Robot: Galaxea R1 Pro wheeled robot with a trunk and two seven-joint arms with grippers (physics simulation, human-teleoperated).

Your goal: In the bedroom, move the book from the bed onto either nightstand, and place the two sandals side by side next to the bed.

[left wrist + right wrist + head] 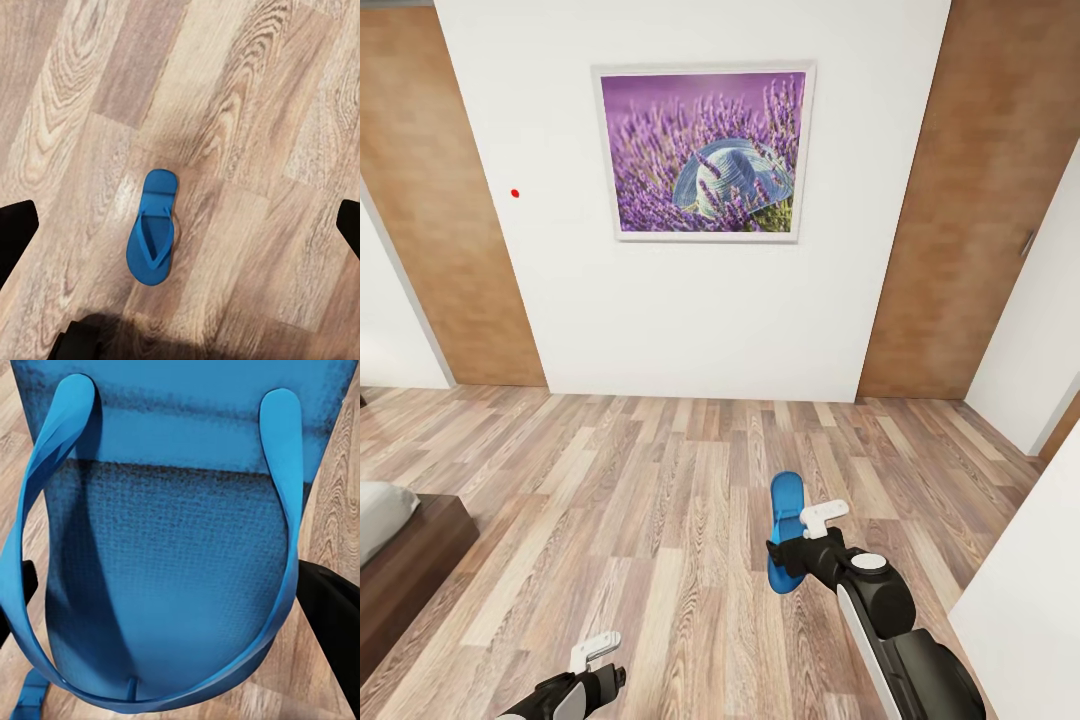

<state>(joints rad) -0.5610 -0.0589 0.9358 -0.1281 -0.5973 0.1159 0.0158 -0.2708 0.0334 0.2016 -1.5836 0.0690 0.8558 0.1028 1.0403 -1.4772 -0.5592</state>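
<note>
We hold one bright blue flat sandal (784, 540) in our right gripper (800, 545), fingers closed on it, at the lower centre of the head view, above the wood-plank floor (660, 480). Our left gripper (592, 668) hangs with fingers spread wide and empty; its wrist camera looks down on a second blue sandal (153, 227) lying on the planks. The grey mattress bed (390, 550) sits at the lower left edge. Neither sandal seems placed yet, and the book step is unconfirmed.
</note>
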